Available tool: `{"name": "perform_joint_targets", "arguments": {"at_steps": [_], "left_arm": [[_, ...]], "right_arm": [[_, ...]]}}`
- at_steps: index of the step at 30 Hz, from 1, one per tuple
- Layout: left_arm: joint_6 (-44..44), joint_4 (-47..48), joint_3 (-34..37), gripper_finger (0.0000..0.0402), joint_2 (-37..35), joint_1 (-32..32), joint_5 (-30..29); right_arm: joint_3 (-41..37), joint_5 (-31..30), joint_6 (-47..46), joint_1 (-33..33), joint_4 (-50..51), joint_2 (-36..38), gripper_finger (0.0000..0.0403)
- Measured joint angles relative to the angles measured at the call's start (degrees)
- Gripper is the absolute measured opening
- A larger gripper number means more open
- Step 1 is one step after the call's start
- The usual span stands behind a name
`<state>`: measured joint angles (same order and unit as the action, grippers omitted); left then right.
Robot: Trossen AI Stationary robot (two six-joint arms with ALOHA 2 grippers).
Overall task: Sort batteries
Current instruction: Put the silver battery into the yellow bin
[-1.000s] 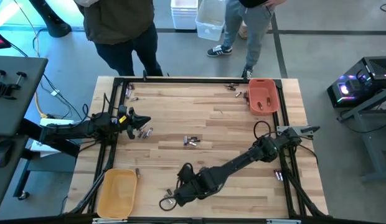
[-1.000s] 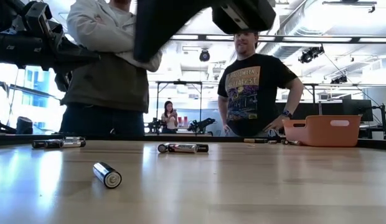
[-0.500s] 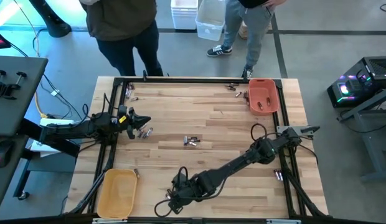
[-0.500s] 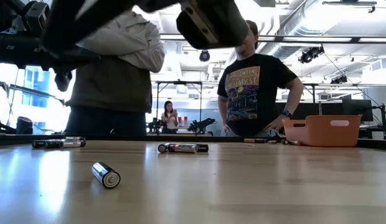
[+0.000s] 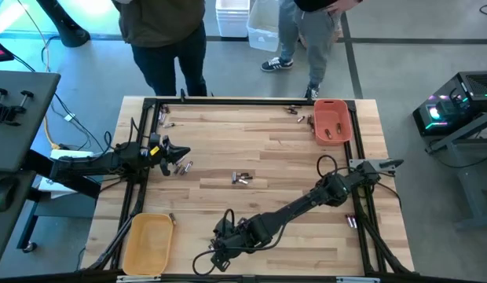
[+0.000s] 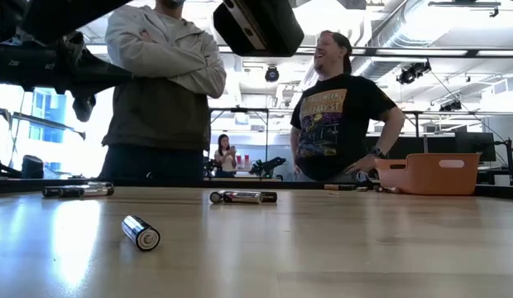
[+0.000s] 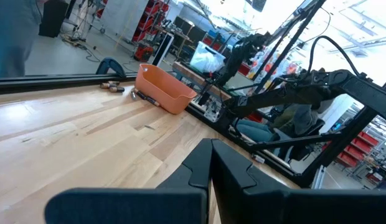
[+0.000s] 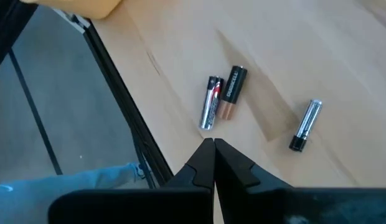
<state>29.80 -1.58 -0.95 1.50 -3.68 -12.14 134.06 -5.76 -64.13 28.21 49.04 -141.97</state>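
High view: the right hand [image 5: 216, 253] reached low over the bench's [image 5: 267, 126] near edge, arm stretched diagonally; its fingers met, holding nothing. The left hand [image 5: 181, 155] hovered at the left side, fingers likewise together. Batteries [image 8: 223, 96] lay loose just ahead of the right hand; others [image 5: 240, 178] sat mid-bench, some partly hidden inside the orange tray [image 5: 332, 119].

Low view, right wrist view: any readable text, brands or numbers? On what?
Nothing can be quoted with confidence.
Dark T-shirt on the person behind the table: pale chest print, too blurred to read.
Black-and-copper battery: lettering on the black part, too small to read.
Silver-and-red battery: label markings, unreadable.
Silver battery with a black end: no visible text.
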Motion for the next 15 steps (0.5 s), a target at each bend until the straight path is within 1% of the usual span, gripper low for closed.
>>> {"name": "perform_joint_targets", "arguments": {"at_steps": [15], "left_arm": [[0.0, 0.0, 0.0, 0.0, 0.0, 0.0, 0.0]], "right_arm": [[0.0, 0.4, 0.1, -0.2, 1.5, 0.0, 0.0001]]}}
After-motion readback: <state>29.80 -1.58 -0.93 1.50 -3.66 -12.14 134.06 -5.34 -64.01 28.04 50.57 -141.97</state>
